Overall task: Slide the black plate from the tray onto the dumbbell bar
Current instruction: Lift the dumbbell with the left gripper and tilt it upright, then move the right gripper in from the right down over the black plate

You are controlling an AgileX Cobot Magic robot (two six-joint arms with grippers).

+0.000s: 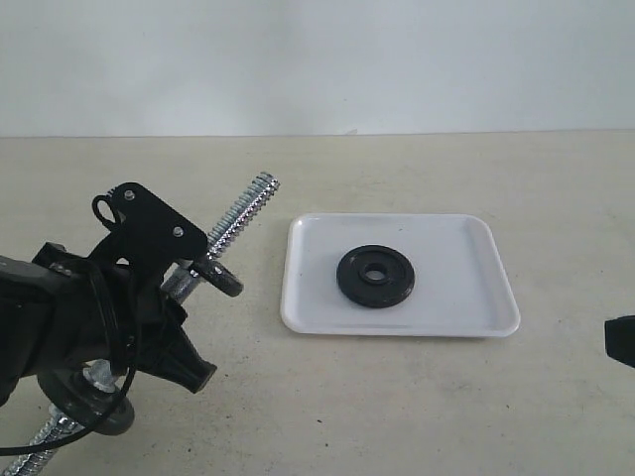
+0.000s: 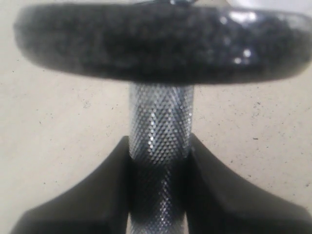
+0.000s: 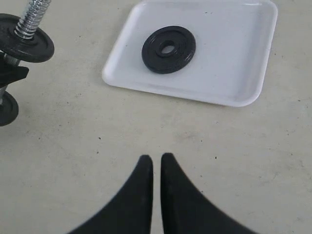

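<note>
- In the exterior view the dumbbell bar [image 1: 241, 210] has its long axis running from 7 to 1 o'clock, with the free threaded end pointing to 1 o'clock.
- The left fingers [image 2: 97, 195] pinch its knurled middle, just beside a mounted dark disc [image 2: 156, 44].
- The black plate [image 1: 375, 276] lies flat mid-way in the tray [image 1: 456, 248], at 3 o'clock from the bar.
- The right fingers [image 3: 141, 195] are almost pressed together and empty above the worktop [image 3: 58, 146].

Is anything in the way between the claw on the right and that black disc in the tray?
Nothing visible: only tabletop and the low rim of the tray lie between the right gripper and the black plate.
</note>
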